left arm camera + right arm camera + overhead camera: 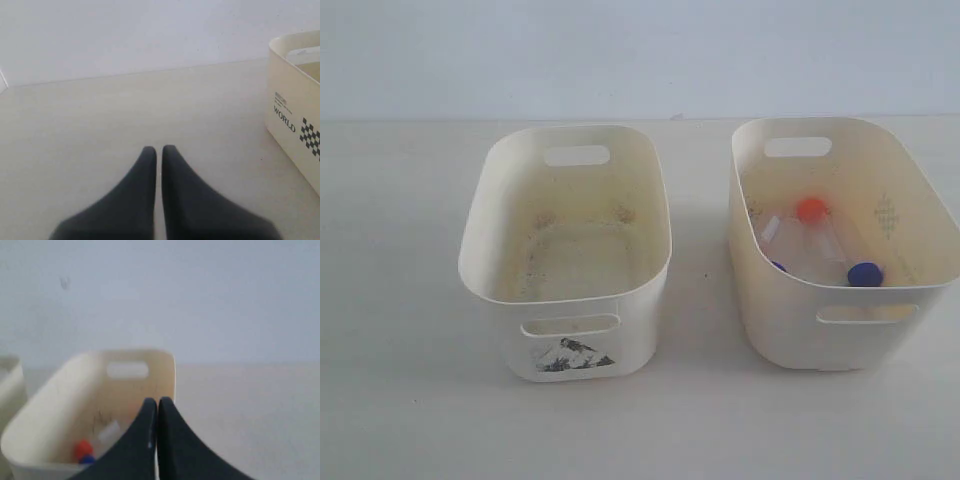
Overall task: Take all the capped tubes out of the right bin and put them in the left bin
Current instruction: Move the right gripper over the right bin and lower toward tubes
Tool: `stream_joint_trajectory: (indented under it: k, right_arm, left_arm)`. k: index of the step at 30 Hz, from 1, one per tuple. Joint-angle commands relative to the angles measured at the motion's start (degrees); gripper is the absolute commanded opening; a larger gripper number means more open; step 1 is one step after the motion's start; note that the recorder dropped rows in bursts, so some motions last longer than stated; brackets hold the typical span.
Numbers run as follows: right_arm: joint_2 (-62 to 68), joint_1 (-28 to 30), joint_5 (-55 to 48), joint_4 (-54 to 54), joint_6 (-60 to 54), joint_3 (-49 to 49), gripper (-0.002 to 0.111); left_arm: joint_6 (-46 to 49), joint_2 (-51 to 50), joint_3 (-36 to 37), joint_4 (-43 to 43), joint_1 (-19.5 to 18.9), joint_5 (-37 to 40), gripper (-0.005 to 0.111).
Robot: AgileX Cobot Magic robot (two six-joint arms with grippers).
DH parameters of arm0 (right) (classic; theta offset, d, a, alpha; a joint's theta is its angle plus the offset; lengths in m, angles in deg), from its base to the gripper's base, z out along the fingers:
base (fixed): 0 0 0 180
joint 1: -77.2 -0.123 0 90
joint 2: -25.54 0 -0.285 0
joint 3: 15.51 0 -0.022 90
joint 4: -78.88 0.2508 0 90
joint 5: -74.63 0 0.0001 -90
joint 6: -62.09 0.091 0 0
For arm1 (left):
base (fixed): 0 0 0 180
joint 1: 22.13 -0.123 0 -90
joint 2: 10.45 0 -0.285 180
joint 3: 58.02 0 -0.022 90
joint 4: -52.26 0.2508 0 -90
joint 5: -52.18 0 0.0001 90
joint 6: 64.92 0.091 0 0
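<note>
My right gripper (158, 402) had its two dark fingers pressed together and held nothing; it stood just outside the near end of the right bin (60, 410), above the rim level. My left gripper (156, 150) also had its fingers together with only a thin slit between them, empty, over the bare table (75, 150), with a stickered bin wall (295, 115) off to one side. All three capped tubes lay on the floor of the right bin (790, 320): the orange-red-capped tube (811, 208) near the middle, one blue-capped tube (865, 273) close to the front wall, and a second blue cap (778, 266) half hidden behind the front rim. The left bin (640, 330) held no tube. I judged that the task was not begun. For a good first pick I should open the right fingers before going down, choose the orange-red tube because it lay most free of the walls, and close across its clear body, not on the round cap.
</note>
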Motion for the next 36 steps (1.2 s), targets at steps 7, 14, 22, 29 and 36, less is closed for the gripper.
stream_joint_trajectory:
  k: [7,14,22,29,36]
  right_arm:
    - [-0.3,0.2,32.1,0.4,-0.2,0.0,0.000]
    - [8.3,0.2,-11.9,1.5,-1.8,-19.7,0.000]
    - [39.7,-0.2,-50.0,8.8,-5.9,-38.8,0.000]
    - [59.6,-2.3,-44.6,41.9,-36.7,-46.6,0.000]
    - [73.3,-2.3,-43.3,39.2,-33.9,-58.6,0.044]
  left_arm:
    - [-0.7,0.1,-0.2,-0.4,-0.1,-0.8,0.004]
    - [-0.7,0.1,-0.2,-0.4,-0.1,-0.8,0.004]
    - [-0.7,0.1,-0.2,-0.4,-0.1,-0.8,0.004]
    - [-0.7,0.1,-0.2,-0.4,-0.1,-0.8,0.004]
    - [-0.7,0.1,-0.2,-0.4,-0.1,-0.8,0.004]
